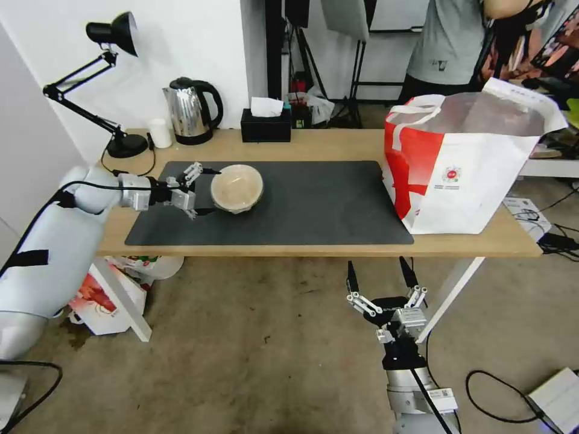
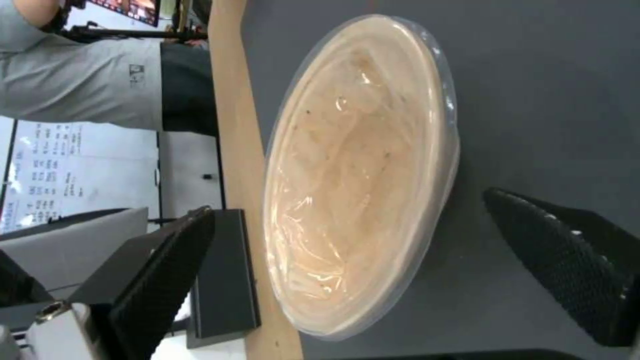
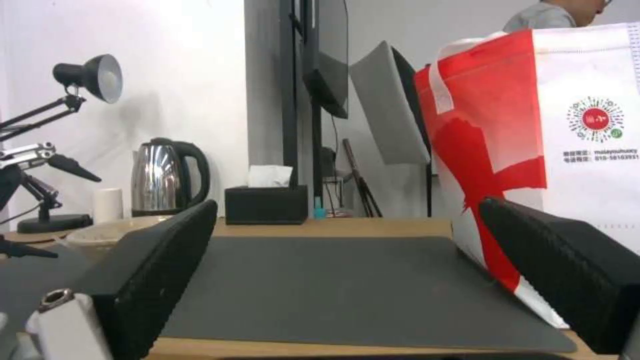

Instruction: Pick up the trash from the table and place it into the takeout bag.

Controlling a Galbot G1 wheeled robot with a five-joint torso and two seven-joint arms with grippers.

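**Left gripper spread beside the bowl**

We see the bowl (image 1: pixel 236 188), beige with a clear lid, sitting on the dark mat (image 1: pixel 313 205) in the left-centre of the head view. In the left wrist view the bowl (image 2: pixel 360 175) lies between two black fingers (image 2: pixel 167 270), and a gap shows between each finger and the rim, so we read no contact.

Our left gripper (image 1: pixel 208 191) reaches in from the left edge of the frame with its jaws spread wide, one fingertip near the far left of the bowl and one near its near left.

The bag (image 1: pixel 464 163), white with a red side panel, stands open on the right end of the table (image 1: pixel 338 144), well apart from the bowl; its corner sits on the mat's right edge.

Along the table's back edge, upper left of the frame, stand a lamp (image 1: pixel 108 84), a small cup (image 1: pixel 160 132), a kettle (image 1: pixel 190 111) and a tissue box (image 1: pixel 265 123).

Our right gripper (image 1: pixel 383 280) hangs below the table's front edge, lower centre of the frame, jaws wide and holding nothing.
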